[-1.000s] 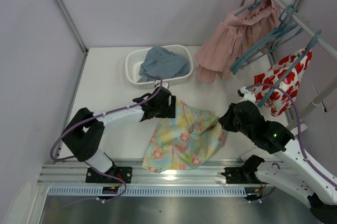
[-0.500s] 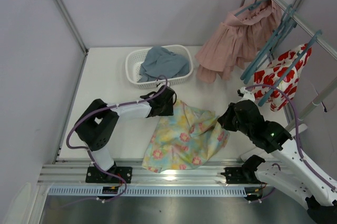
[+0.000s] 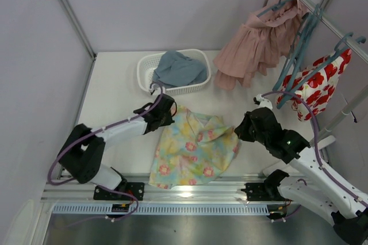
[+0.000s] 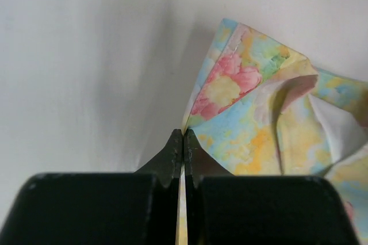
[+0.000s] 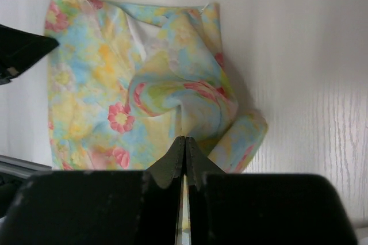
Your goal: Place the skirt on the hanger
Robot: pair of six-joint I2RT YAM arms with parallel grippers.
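**While I pinch it at two corners, the skirt (image 3: 192, 150) lies rumpled on the surface (image 3: 115, 95)**

Where the surface ends closest to my bases, the skirt's near hem reaches that edge. From there the cloth spreads away from me, pastel yellow, green and light blue with small pink flowers.

My left fingers (image 4: 183, 137) are clenched on the far left corner of the skirt. In the left wrist view the two black tips meet with a thin strip of cloth caught between them. Just beyond the tips, the flowered corner folds up off the white surface.

My right fingers (image 5: 184, 141) are clenched too, grasping the skirt at its right edge. In the right wrist view a sliver of fabric shows between the tips, and the cloth bunches into a raised fold right ahead of them. From above, the skirt lies between my two arms, creased along its far edge.

Farther back, a white basket (image 3: 144, 78) stands on the surface, apart from the skirt, with a blue-grey cloth (image 3: 178, 67) heaped inside it.

Farthest off, at the right, a rail (image 3: 330, 23) slopes across the corner. The hanger (image 3: 298, 48), slim and teal-blue, hangs there bare, well apart from the skirt. It hangs between a dusty-pink pleated skirt (image 3: 259, 43) and a white garment with big red flowers (image 3: 322, 84).
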